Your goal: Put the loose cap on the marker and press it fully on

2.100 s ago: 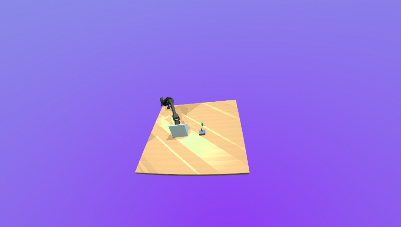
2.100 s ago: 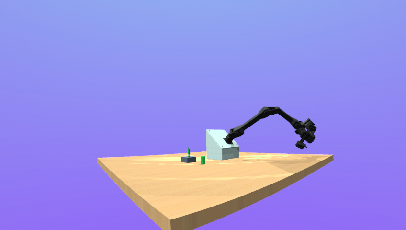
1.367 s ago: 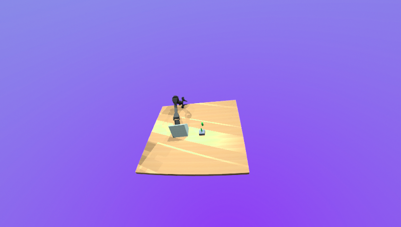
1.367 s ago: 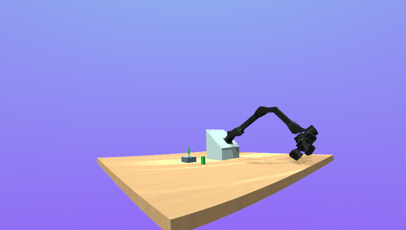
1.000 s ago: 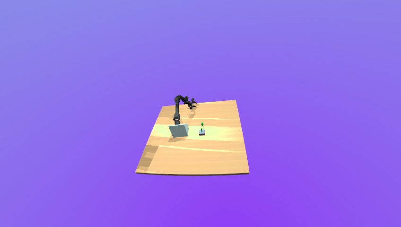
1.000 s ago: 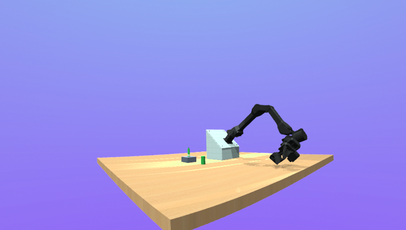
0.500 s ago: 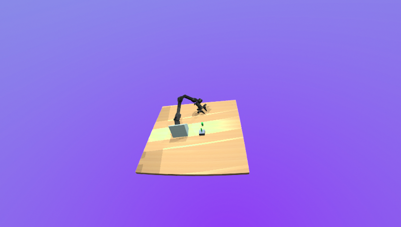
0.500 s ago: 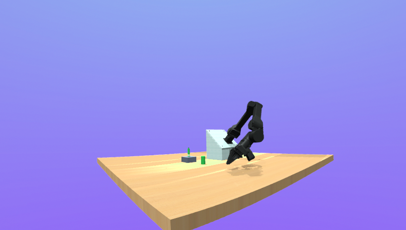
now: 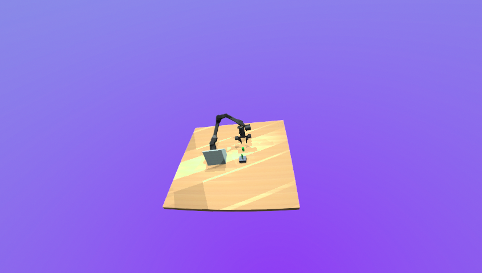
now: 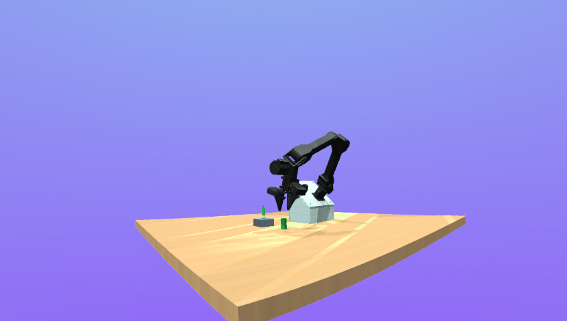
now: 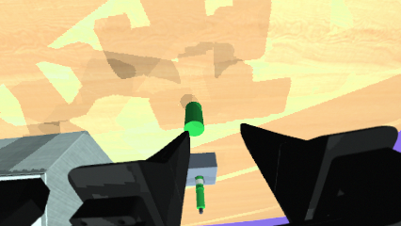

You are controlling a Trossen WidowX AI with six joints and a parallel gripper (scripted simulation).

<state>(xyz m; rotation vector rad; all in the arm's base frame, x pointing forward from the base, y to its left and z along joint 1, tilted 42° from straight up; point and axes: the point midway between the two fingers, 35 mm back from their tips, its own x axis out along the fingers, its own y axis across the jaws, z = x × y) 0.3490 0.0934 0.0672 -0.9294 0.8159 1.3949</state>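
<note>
Wrist view is showing my gripper (image 11: pixel 215 131) hanging half-spread and empty above the cap (image 11: pixel 193 119) at 11 o'clock; I should be centring before descending, avoiding the marker (image 11: pixel 200 192).

wooden table (image 10: pixel 358 254); pale grey-blue wedge block (image 10: pixel 310 208); purple backdrop (image 10: pixel 119 99)

Bare robot test bench, not home or shop: wooden table (image 10: pixel 358 254) alone against plain purple backdrop, black arm (image 10: pixel 318 158) bolted to pale grey base block (image 10: pixel 312 208), no walls, furniture or tools visible.
</note>
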